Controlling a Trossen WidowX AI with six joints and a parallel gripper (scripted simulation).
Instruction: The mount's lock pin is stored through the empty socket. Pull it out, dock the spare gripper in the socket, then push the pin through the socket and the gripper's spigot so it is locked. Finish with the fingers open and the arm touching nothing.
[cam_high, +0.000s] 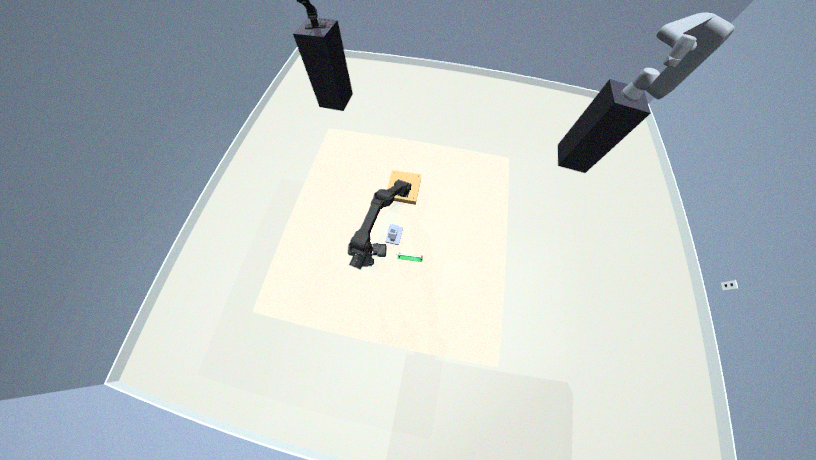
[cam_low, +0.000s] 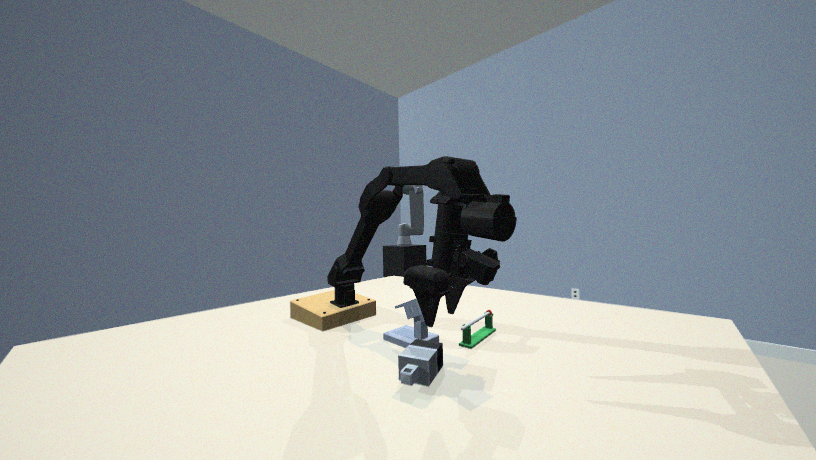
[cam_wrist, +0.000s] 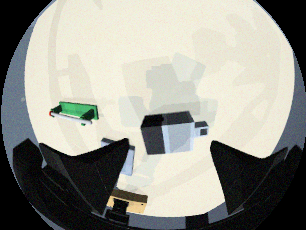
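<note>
The arm (cam_low: 394, 194) arches forward from its wooden base (cam_low: 331, 311), wrist pitched straight down. The gripper (cam_low: 440, 317) hangs with its fingers wide apart and holding nothing. Directly beneath, well apart from the tips, lies the grey block that is likely the spare gripper (cam_wrist: 169, 134); its long axis spans the gap, with the dark spigot (cam_wrist: 202, 128) toward the right finger. A grey bracket (cam_low: 412, 328) sits beside the left finger. Farther left is a green rack (cam_wrist: 75, 113) carrying a thin red-tipped rod (cam_low: 477, 320), probably the lock pin.

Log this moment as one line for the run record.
gripper: open, holding nothing, above the table | grey block: lying on the table below the fingers | green rack: rod resting on it | wooden base: arm mounted
</note>
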